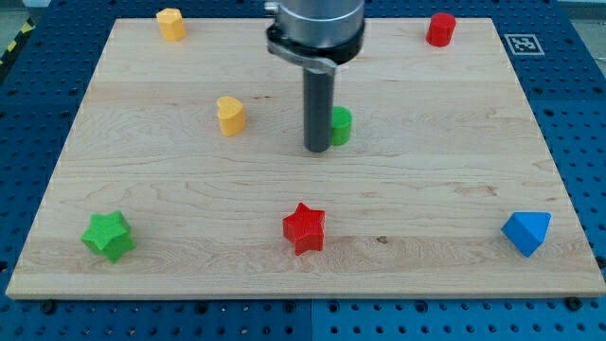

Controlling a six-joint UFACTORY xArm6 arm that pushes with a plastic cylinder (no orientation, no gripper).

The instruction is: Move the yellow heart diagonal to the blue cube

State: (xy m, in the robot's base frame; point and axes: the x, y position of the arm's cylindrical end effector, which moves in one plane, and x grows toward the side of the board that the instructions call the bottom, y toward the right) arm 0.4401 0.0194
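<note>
The wooden board (189, 189) lay on a blue perforated table (28, 114). Entries run from the scene's left to its right.

A green star (108, 236) sat near the board's near left corner, well apart from everything else. A yellow block (170, 24), shape unclear, stood at the far edge, left of centre. The yellow heart (230, 116) sat on the left half of the board, somewhat to the far side of the middle, upright and touching nothing. A red star (304, 228) lay near the near edge, about midway across.

The rod hung down from the arm's grey housing (314, 28) over the middle of the board. My tip (317, 149) met the board to the right of the yellow heart, with a clear gap of bare wood between them. There are no jaws to record: the end effector was a plain rod, holding nothing. A green block (340, 125) stood just beside the rod on its right, partly hidden behind it; whether the two touched could not be told, nor its exact shape.

A red block (440, 29) stood near the far right corner. The blue cube (526, 232) sat near the near right corner, tilted, well apart from the yellow heart and from my tip.
</note>
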